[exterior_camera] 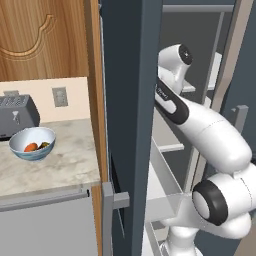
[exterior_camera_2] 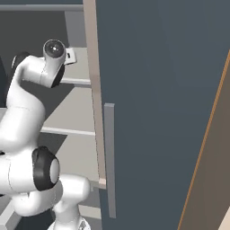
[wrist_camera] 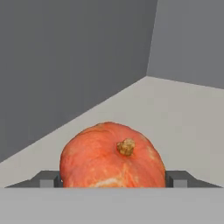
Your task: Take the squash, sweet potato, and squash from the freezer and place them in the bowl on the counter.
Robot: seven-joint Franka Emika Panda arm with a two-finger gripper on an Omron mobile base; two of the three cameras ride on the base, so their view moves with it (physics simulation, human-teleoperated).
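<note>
1. Gripper (wrist_camera: 113,178) has its fingertips (wrist_camera: 47,178) pressed on either side of the orange squash (wrist_camera: 113,157), which sits on a pale freezer shelf (wrist_camera: 175,109).
2. Bowl (exterior_camera: 33,143) rests on the table (exterior_camera: 65,160) beside the toaster (exterior_camera: 17,114), near the back edge, holding two vegetables.

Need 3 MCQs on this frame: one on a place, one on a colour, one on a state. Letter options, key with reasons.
1. Where does the round pale blue-and-white bowl stand?
A. on the marbled stone counter, in front of the grey toaster
B. on a freezer shelf
C. on the floor

2. What colour is the stemmed squash?
A. green
B. orange-red
C. white

3. How is the gripper placed?
A. shut on nothing
B. a fingertip at each side of the squash
C. over the bowl

Key: 1 A, left base view shows it there. 2 B, hand view shows its skin. 3 B, dark tips flank the squash.
</note>
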